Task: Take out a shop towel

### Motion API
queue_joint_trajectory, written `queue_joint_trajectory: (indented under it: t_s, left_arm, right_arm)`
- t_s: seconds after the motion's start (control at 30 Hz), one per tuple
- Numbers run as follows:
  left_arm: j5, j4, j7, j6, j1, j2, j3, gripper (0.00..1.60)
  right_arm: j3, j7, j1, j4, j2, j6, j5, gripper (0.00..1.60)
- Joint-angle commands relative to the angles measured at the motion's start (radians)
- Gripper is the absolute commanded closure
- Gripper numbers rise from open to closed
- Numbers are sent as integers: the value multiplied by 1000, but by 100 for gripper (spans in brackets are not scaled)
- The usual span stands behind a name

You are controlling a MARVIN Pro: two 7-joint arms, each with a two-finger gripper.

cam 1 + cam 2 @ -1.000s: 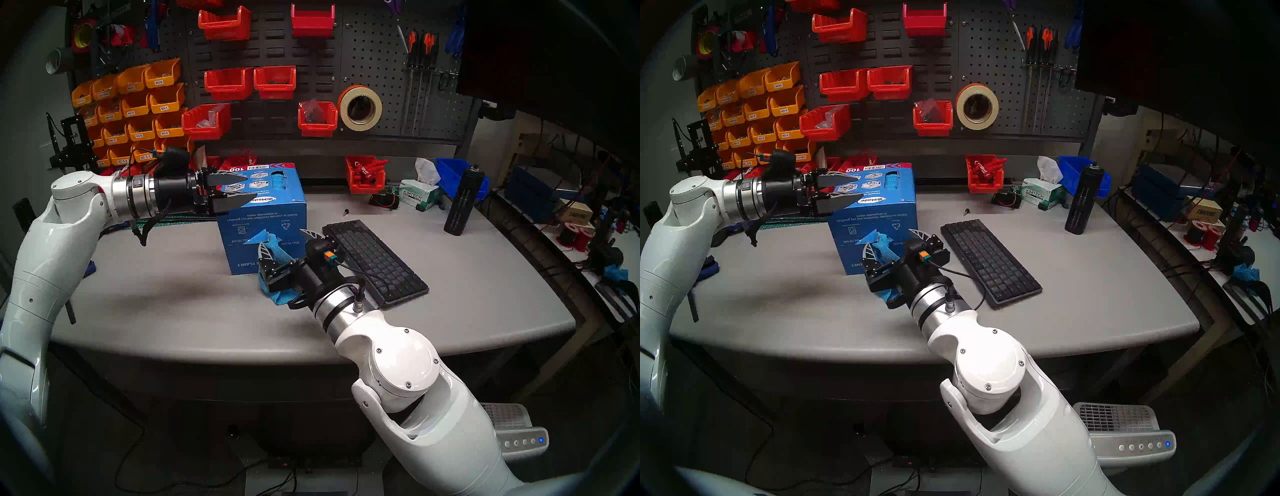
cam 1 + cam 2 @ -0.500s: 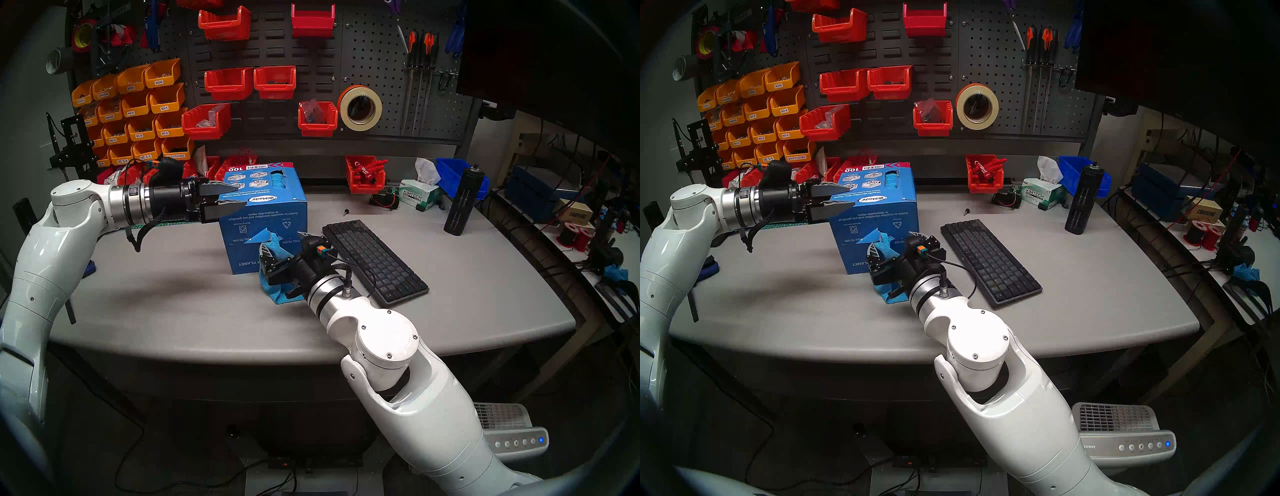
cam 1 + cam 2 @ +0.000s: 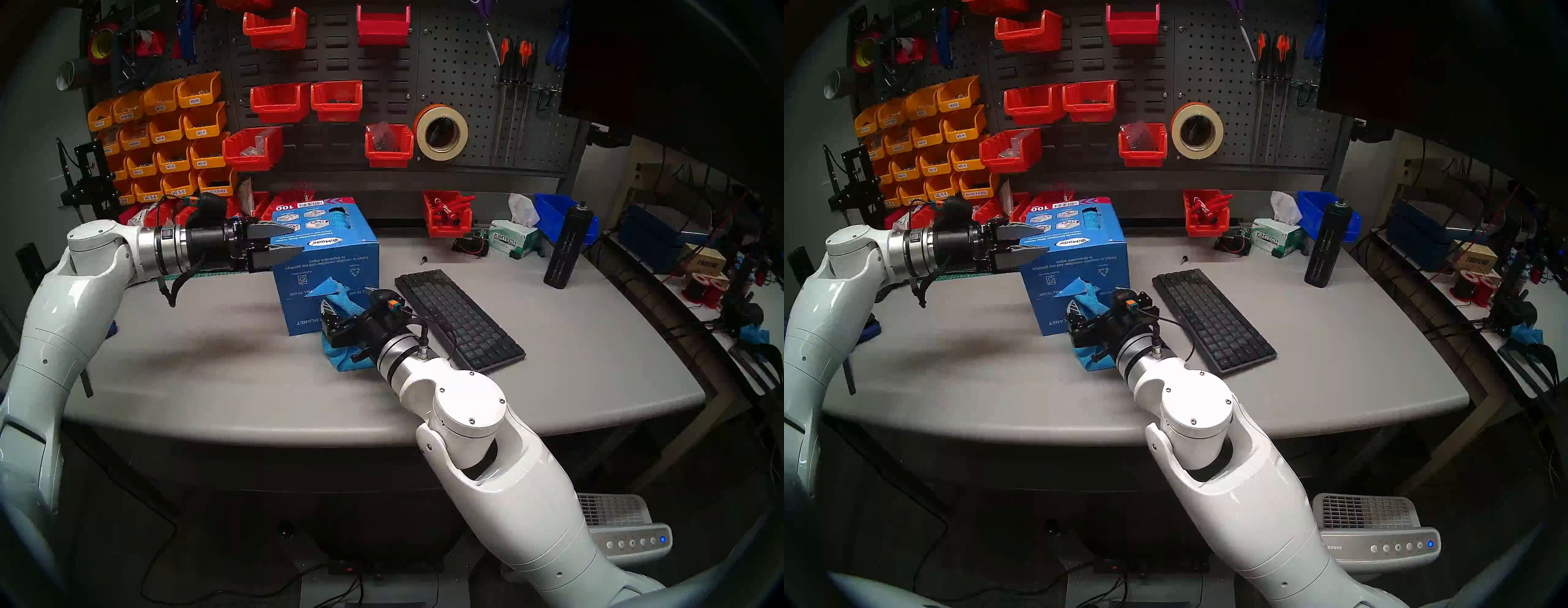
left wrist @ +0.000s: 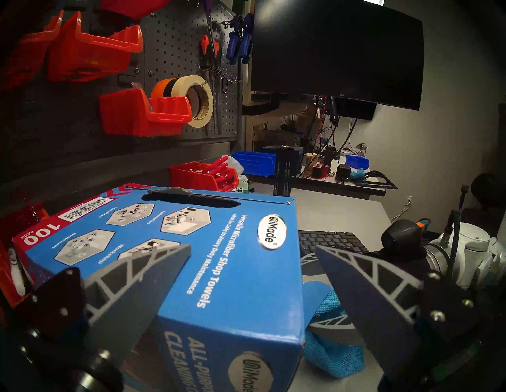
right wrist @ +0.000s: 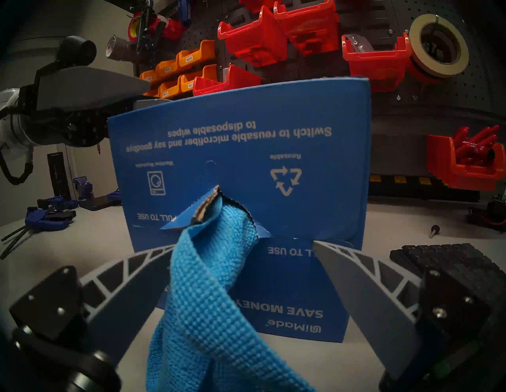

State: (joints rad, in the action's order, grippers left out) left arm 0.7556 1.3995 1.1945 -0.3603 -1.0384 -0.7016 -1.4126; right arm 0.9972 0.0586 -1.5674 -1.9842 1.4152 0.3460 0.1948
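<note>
The bright blue shop towel [image 5: 208,287] hangs out of a torn slot in the front face of the blue cardboard box [image 3: 326,263] and trails down onto the table [image 3: 212,382]. My right gripper [image 5: 243,246] is open in front of that face. The towel [image 3: 343,302] runs between its fingers, nearer the left one, unclamped. My left gripper [image 4: 252,247] is open at the box's upper left corner. One finger lies over the box top [image 4: 219,246], the other in front of the front face. Whether they touch the cardboard I cannot tell.
A black keyboard [image 3: 458,318] lies just right of my right wrist. Behind it are a tissue box [image 3: 511,242], a black bottle [image 3: 566,250] and a red bin [image 3: 447,212]. A pegboard with bins stands behind the box.
My left gripper shifted right and a little lower over the box corner. The box slid and turned slightly to the right. My right wrist rolled and drew in; both grippers stayed open.
</note>
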Motion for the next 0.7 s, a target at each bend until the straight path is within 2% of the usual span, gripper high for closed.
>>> queue_joint_trajectory:
  t_s: [0.0, 0.03, 0.07, 0.1, 0.13, 0.43, 0.67]
  left_arm:
    - [5, 16, 11, 2, 38, -3, -6, 0]
    - [5, 18, 11, 1, 37, -3, -7, 0]
    - [5, 18, 11, 1, 37, -3, -7, 0]
    - [3, 21, 12, 5, 38, -2, -7, 0]
    - [5, 21, 13, 2, 38, -2, -9, 0]
    - [0, 13, 15, 1, 43, -1, -11, 0]
    - [-10, 10, 21, 7, 46, -4, -1, 0]
  right_arm:
    - [-13, 2, 40, -26, 22, 2, -14, 0]
    - [-13, 2, 41, -24, 23, 2, -14, 71]
    - [-13, 2, 41, -24, 23, 2, -14, 71]
    - [-14, 2, 43, -21, 24, 2, -16, 107]
    - [-15, 0, 46, -16, 26, 1, -15, 160]
    - [-22, -9, 66, -4, 35, 1, -20, 160]
    - [-16, -4, 64, -49, 26, 10, -33, 160]
